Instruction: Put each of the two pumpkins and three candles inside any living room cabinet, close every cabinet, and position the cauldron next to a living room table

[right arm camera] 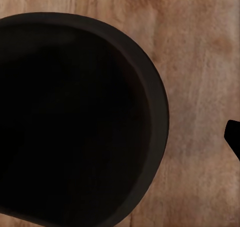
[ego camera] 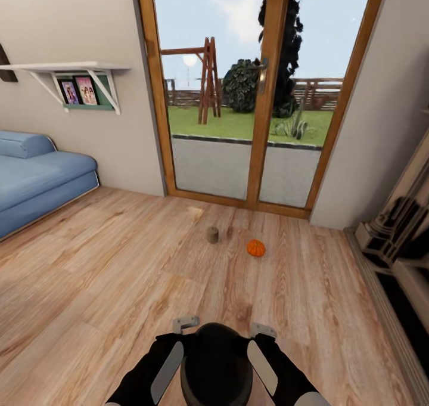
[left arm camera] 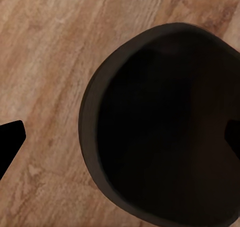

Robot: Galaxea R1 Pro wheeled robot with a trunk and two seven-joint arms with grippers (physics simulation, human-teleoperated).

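Note:
The black cauldron (ego camera: 215, 358) sits low between my two forearms at the near edge of the head view. Its wide dark mouth (left arm camera: 165, 127) faces the left wrist camera, with the wood floor behind it, and the cauldron (right arm camera: 75, 117) looks the same from the right wrist. My left gripper (ego camera: 186, 322) is open, one fingertip (left arm camera: 12, 137) outside the rim and the other over the mouth. My right gripper (ego camera: 263, 329) also looks open, with one fingertip (right arm camera: 233, 137) outside the rim. Farther ahead on the floor stand a grey-beige candle (ego camera: 213, 235) and an orange pumpkin (ego camera: 255, 248).
A wood-framed glass door (ego camera: 257, 126) onto a garden closes the far side. A blue sofa (ego camera: 36, 179) stands at the left under a white wall shelf (ego camera: 65, 67). A pale and dark furniture unit (ego camera: 399, 227) lines the right wall. Wood floor (ego camera: 119, 263) lies between.

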